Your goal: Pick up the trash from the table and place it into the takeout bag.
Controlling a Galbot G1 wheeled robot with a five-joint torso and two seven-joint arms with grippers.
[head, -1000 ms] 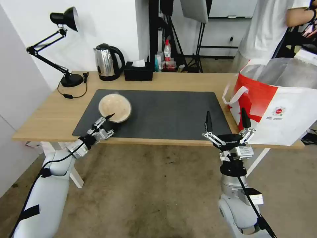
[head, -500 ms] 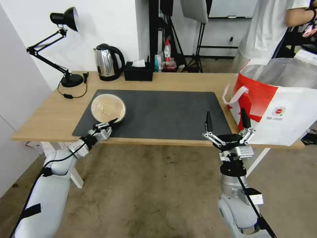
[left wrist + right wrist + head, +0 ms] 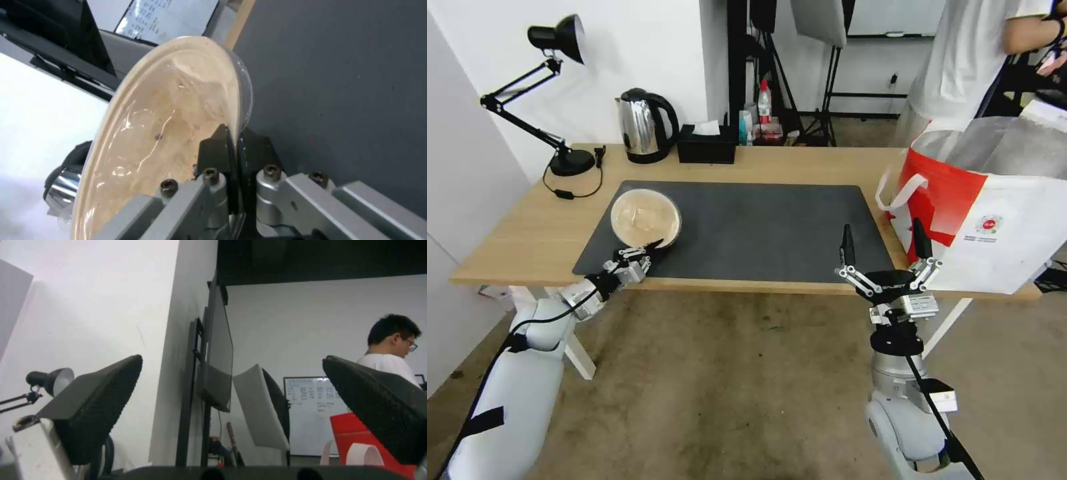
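The shallow beige bowl [image 3: 646,217] is on the near left part of the dark mat [image 3: 774,227] on the table [image 3: 540,233], its inside turned toward me. My left gripper [image 3: 650,248] is shut on the bowl's near rim. The left wrist view shows its black fingers [image 3: 213,150] pinching the clear-edged rim of the bowl [image 3: 169,110]. My right gripper [image 3: 882,227] is open and points upward at the table's front edge, just left of the takeout bag [image 3: 1000,207]. Between the open right gripper's [image 3: 236,380] pads, the bag's red corner [image 3: 351,433] shows.
A steel kettle [image 3: 644,127], a black tissue box [image 3: 707,143] and a black desk lamp [image 3: 557,93] stand along the far edge of the table. The takeout bag stands open at the right end. A person in a white shirt [image 3: 974,60] stands behind it.
A second ago the left gripper's fingers straddled the bowl's rim. They have since shut on it, and the bowl has shifted left and tipped up. The right arm has stayed still.
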